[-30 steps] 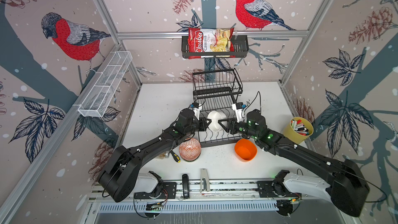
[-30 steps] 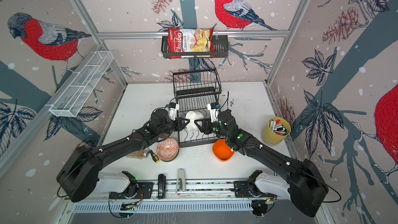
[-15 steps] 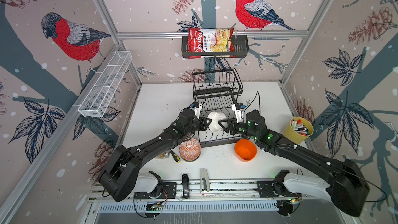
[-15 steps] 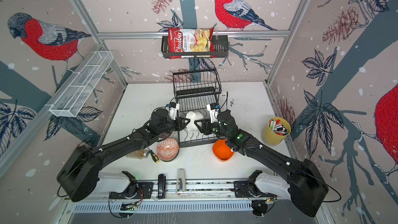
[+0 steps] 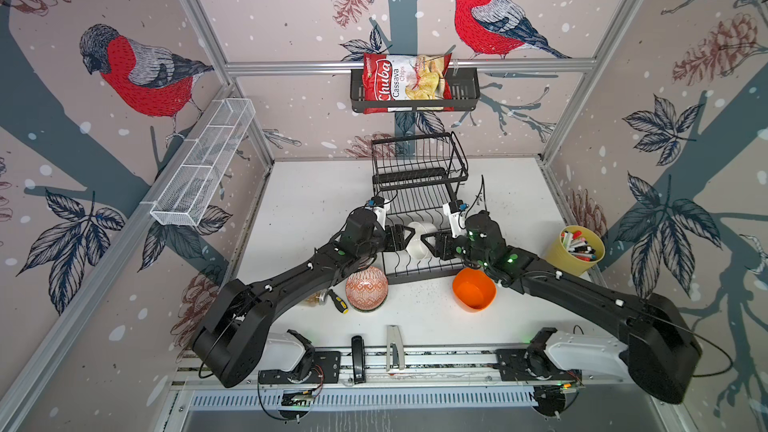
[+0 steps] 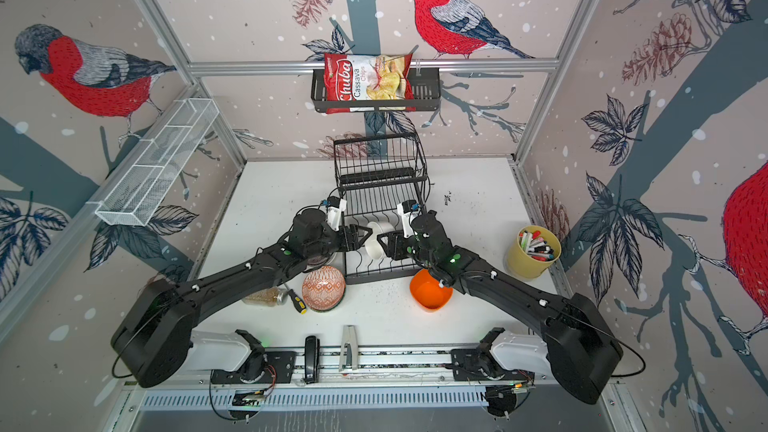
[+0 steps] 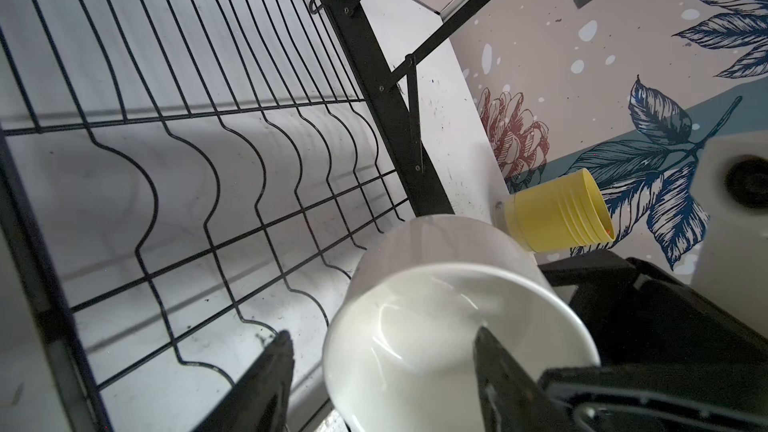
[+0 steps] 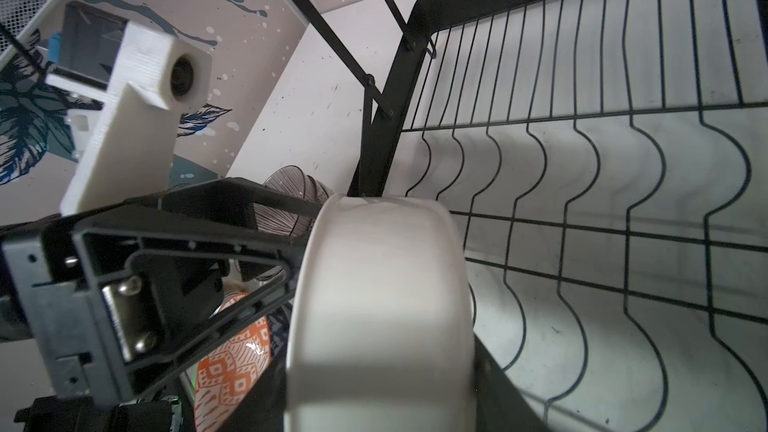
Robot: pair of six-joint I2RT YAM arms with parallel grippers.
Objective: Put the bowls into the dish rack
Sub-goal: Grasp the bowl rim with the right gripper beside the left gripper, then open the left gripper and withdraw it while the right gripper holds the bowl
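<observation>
White bowl (image 5: 417,238): on edge over dish rack (image 5: 415,197) lower tray, between arms. Right gripper (image 5: 428,243) clamps it; left gripper (image 7: 382,338) spread, straddling rim. Likely glazed ceramic: rigid, slick, chippable. Hold: across depth, rim to base.

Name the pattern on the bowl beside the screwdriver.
Orange with white geometric diamond motifs; the patterned bowl shows best in a top view.

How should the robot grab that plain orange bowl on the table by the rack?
Pinch the orange bowl by its rim, coming straight down from above: it sits mouth up on the table, so one pincer finger can go inside and one outside the thin wall. The right pincer is probably the better choice once free, since that arm is right beside it.
</observation>
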